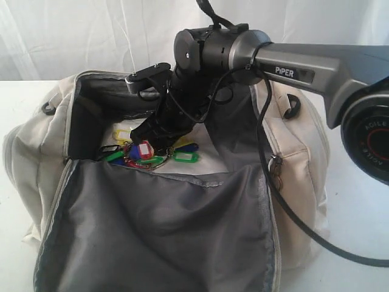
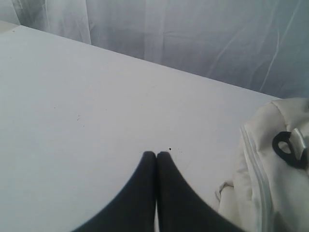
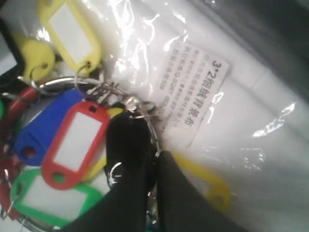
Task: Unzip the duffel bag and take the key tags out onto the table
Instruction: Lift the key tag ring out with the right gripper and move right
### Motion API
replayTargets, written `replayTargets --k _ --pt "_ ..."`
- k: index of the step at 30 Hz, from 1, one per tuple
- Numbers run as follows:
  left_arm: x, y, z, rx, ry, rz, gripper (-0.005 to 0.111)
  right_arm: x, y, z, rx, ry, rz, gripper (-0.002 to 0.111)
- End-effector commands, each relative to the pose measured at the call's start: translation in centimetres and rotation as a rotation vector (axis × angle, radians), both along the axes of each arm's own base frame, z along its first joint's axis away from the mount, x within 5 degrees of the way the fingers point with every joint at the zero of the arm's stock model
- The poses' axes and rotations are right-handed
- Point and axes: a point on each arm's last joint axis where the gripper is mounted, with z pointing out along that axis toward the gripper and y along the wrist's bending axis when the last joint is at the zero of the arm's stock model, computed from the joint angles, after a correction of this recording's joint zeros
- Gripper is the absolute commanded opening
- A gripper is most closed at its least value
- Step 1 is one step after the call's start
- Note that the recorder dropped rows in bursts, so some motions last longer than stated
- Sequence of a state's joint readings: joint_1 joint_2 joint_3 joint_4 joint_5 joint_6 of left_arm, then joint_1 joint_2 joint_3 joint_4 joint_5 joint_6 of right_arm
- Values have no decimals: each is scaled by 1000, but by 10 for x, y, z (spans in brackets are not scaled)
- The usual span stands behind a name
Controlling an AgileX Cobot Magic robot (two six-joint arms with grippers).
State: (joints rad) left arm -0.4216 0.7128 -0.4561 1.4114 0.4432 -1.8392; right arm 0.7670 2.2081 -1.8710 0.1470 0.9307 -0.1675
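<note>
The cream duffel bag [image 1: 298,158] lies unzipped on the white table [image 1: 364,243], its grey-lined flap folded toward the front. The key tags [image 1: 146,152] lie inside it on a clear plastic packet. My right gripper [image 1: 140,139] reaches down into the opening. Seen from the right wrist, the right gripper [image 3: 155,159] is shut on the metal rings of the key tags [image 3: 72,145], with red, blue, green and yellow tags spread beside it. My left gripper [image 2: 156,154] is shut and holds nothing, hovering over the bare table [image 2: 96,106] beside the bag's end [image 2: 270,164].
A plastic packet with a printed label [image 3: 193,96] lies under the tags. A black D-ring [image 2: 286,147] sits on the bag's end. The right arm's cable [image 1: 292,213] hangs across the bag's right side. A white curtain [image 1: 73,30] hangs behind the table.
</note>
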Motion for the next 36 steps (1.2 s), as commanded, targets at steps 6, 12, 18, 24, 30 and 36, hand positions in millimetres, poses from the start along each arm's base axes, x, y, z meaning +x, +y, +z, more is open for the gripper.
replayTargets --k 6,12,18,24,30,36 --pt "0 0 0 38 -8 -10 1 -3 -9 60 27 -96 24 0" --pt "0 0 -1 35 -5 -12 1 -19 -31 122 80 -178 17 0" --pt "0 0 -1 43 -4 -14 1 -41 -66 183 90 -279 -19 0" --pt "0 0 -1 43 -1 -19 1 -61 -113 238 158 -367 -102 0" --pt "0 0 -2 42 12 -18 1 -83 -162 276 198 -433 -184 0" --pt "0 0 -2 48 14 -20 1 -108 -216 295 129 -521 -332 0"
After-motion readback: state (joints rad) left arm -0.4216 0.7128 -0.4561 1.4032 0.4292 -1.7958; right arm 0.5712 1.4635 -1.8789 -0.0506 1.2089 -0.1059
